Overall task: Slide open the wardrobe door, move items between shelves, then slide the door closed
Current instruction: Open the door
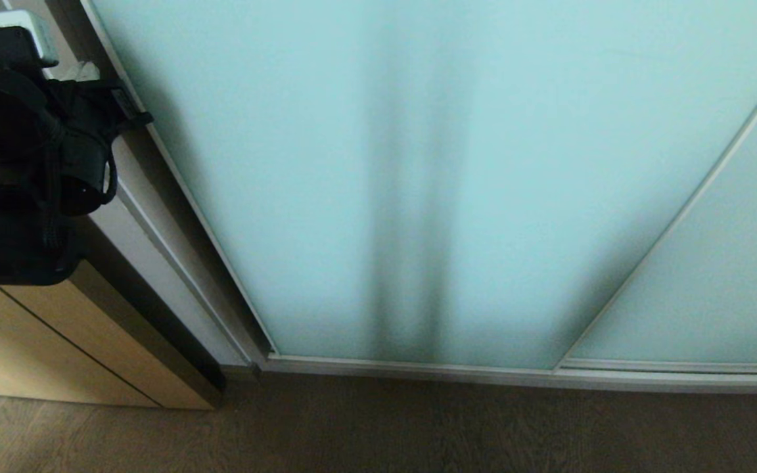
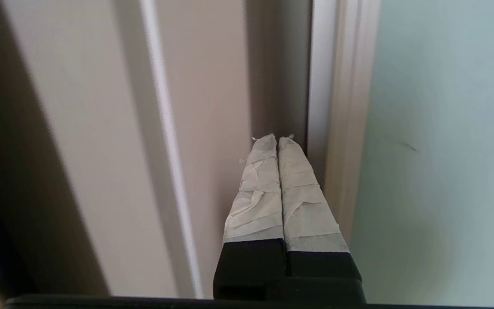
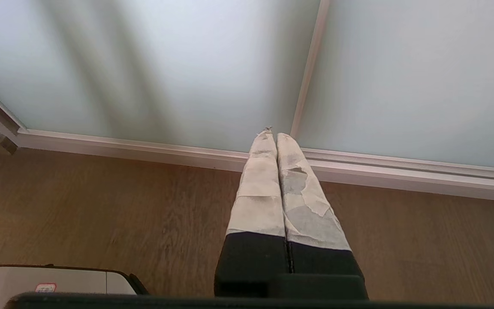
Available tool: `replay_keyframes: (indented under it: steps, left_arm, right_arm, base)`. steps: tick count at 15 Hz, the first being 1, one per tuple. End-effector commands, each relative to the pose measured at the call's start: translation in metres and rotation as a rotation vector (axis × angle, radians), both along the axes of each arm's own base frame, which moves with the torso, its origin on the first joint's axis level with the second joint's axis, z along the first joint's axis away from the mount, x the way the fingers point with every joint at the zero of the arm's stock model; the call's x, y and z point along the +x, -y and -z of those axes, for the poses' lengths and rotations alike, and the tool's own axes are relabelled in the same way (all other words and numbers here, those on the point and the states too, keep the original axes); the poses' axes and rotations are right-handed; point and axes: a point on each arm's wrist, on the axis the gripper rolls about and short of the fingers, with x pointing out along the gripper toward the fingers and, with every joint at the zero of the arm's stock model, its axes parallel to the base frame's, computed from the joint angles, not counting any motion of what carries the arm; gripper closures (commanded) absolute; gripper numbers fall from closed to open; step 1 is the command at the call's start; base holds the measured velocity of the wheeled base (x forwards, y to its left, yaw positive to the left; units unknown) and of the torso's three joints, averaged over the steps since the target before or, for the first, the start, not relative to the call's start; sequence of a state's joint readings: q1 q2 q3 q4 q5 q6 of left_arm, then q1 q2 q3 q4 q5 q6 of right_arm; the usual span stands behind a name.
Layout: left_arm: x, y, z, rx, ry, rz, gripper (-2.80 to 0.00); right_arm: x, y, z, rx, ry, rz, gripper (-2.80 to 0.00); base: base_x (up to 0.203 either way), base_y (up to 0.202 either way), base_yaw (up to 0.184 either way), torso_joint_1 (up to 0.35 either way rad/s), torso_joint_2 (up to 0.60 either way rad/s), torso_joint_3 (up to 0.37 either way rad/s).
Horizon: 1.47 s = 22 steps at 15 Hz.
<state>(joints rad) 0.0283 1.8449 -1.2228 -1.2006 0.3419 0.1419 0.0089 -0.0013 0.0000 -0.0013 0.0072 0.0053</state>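
The sliding wardrobe door, a frosted pale turquoise panel in a slim silver frame, fills most of the head view and stands closed. My left arm is raised at the door's left edge. In the left wrist view the left gripper is shut and holds nothing. Its taped fingertips sit in the dark recess right beside the door's silver frame. My right gripper is shut and empty, hanging low over the floor and pointing at the door's bottom rail. The items and the shelves are hidden behind the door.
A second frosted panel overlaps on the right. A beige jamb and a tan wood-grain door stand left of the wardrobe. Brown wood floor runs along the front. Part of my base shows near the right arm.
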Motion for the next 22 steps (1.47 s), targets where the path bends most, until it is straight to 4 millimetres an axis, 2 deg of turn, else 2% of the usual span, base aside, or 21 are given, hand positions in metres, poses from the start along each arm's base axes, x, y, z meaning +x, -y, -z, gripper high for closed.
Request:
replay_keyframes:
  steps: [1, 4, 11, 16, 22]
  left_arm:
    - [0.01, 0.0, 0.003, -0.001, 0.005, -0.002, 0.0]
    - [0.019, -0.001, 0.006, 0.006, -0.003, 0.007, 0.0]
    - [0.028, 0.0, 0.012, 0.03, -0.024, 0.064, 0.0]
    - [0.026, 0.004, 0.01, 0.032, -0.018, 0.097, 0.0]
    - [0.009, 0.051, 0.005, 0.028, -0.013, 0.219, 0.0]
  right_arm:
    - [0.0, 0.0, 0.0, 0.001, 0.001, -0.001, 0.0]
    - [0.0, 0.0, 0.0, 0.001, 0.002, -0.002, 0.0]
    - [0.0, 0.0, 0.0, 0.001, -0.001, -0.001, 0.0]
    - [0.0, 0.0, 0.0, 0.001, 0.002, -0.002, 0.0]
    - [0.0, 0.0, 0.0, 0.001, 0.002, -0.001, 0.0]
  base:
    - [0.0, 0.0, 0.0, 0.0, 0.0, 0.0]
    - [0.0, 0.0, 0.0, 0.0, 0.0, 0.0]
    - [0.0, 0.0, 0.0, 0.0, 0.0, 0.0]
    - [0.0, 0.0, 0.0, 0.0, 0.0, 0.0]
    - [0.0, 0.0, 0.0, 0.0, 0.0, 0.0]
